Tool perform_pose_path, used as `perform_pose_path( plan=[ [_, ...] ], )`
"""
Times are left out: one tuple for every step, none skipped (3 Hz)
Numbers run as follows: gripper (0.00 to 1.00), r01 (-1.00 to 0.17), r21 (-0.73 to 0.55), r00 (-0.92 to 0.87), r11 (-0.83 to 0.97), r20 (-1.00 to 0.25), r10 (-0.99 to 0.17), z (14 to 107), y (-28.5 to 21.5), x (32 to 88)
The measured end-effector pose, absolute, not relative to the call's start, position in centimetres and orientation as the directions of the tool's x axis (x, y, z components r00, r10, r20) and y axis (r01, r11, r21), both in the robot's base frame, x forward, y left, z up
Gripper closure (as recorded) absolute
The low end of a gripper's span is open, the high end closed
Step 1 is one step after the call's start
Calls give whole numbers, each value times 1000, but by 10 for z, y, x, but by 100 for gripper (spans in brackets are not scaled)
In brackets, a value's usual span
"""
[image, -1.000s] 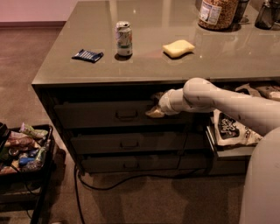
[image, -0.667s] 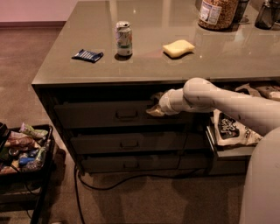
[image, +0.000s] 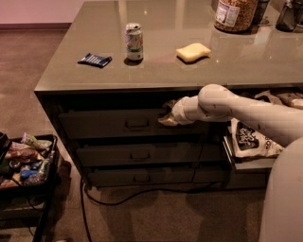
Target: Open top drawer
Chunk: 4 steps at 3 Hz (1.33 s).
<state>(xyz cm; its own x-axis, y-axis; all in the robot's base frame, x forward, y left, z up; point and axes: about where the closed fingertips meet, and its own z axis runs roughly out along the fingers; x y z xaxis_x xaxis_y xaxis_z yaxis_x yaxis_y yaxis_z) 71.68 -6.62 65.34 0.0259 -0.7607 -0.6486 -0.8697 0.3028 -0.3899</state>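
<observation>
Currently my end effector (image: 168, 118) sits just right of centre in the frame, against the upper right part of the top drawer (image: 104, 125) front, just right of its handle (image: 137, 124); it touches or nearly touches the front near the top edge, and I cannot tell whether it is spread or pressed together; the pale arm (image: 236, 109) runs from it to the right edge of the frame and hides the drawer's right end.

The top drawer is at mid-frame, directly under the bench (image: 246, 66) top, with a dark gap between its upper edge and the bench; I cannot tell whether it is pulled out at all; below it lie the middle drawer (image: 123, 155) and the bottom drawer (image: 118, 177), each with a small central pull.

On the bench, in the upper half of the frame: a can (image: 134, 41) standing upright, a blue packet (image: 94, 60) lying to its left, a yellow sponge (image: 192, 52) to its right, and a jar (image: 235, 14) at the top right.

At right, under my arm, a side drawer (image: 246, 165) stands open with bags (image: 248, 139) in it; a cable (image: 142, 199) trails on the floor below the drawers; at lower left a black tray (image: 47, 142) holds assorted packets.
</observation>
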Motion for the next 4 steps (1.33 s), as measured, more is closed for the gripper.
perform_pose_path(
  plan=[
    [100,-870,-390,26,303,-649,-761,653,-65,716],
    [100,-879,-376,27,293,-653,-757,651,-64,708],
    [100,-885,-370,33,282,-655,-755,653,-64,702],
    [100,-895,-357,39,266,-658,-752,654,-63,690]
  ],
)
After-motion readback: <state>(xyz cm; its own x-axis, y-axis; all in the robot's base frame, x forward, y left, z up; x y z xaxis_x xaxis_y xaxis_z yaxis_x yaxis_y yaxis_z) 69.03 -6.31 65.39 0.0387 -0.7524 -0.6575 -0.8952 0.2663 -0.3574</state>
